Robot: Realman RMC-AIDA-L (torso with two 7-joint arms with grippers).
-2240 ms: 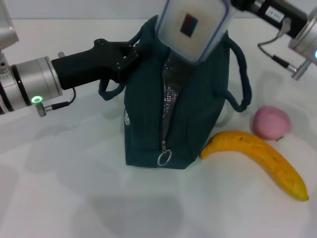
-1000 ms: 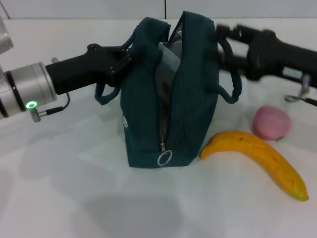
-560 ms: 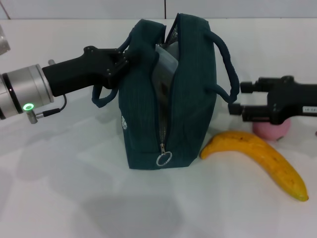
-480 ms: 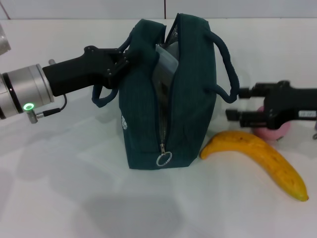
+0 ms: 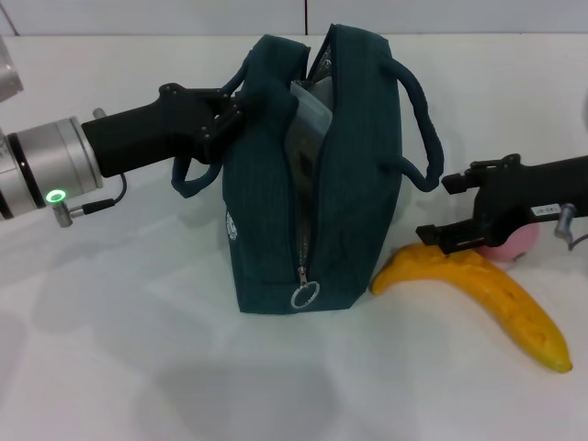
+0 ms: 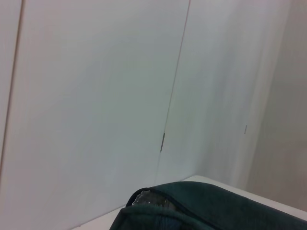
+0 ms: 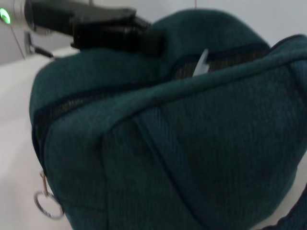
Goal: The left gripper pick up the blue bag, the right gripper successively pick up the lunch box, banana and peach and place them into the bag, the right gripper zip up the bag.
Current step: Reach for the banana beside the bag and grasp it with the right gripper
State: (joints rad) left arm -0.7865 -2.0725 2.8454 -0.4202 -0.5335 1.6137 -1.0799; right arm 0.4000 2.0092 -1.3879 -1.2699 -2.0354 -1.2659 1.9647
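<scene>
- white counter (image 5: 138,367) carries everything; blue bag (image 5: 317,175) is the landmark, standing upright mid-counter.
- zip ring pull (image 5: 304,296) hangs low on the near end of the bag, zip open above it, silver lining showing in the gap.
- banana (image 5: 487,299) lies on the counter on the right-arm side of the bag, its near tip just beside the bag's base corner.
- right pincer (image 5: 439,209) sits low over the bag-side end of the banana, fingers parted, released, one above and one at the banana's top; whether it touches the fruit can't be told.
- peach (image 5: 514,241) on the counter just behind that pincer's body, mostly hidden, farther from the bag than the banana's tip.
- lunch box (image 5: 308,115) is inside the bag, its clear lid edge visible in the top opening.
- left pincer (image 5: 231,108) on the bag's other side, up high, clenched on the bag's upper edge by the handle loop (image 5: 193,175); green light on the silver arm.
- right wrist view: bag side (image 7: 182,143) fills the frame, left pincer (image 7: 144,38) at its top edge.
</scene>
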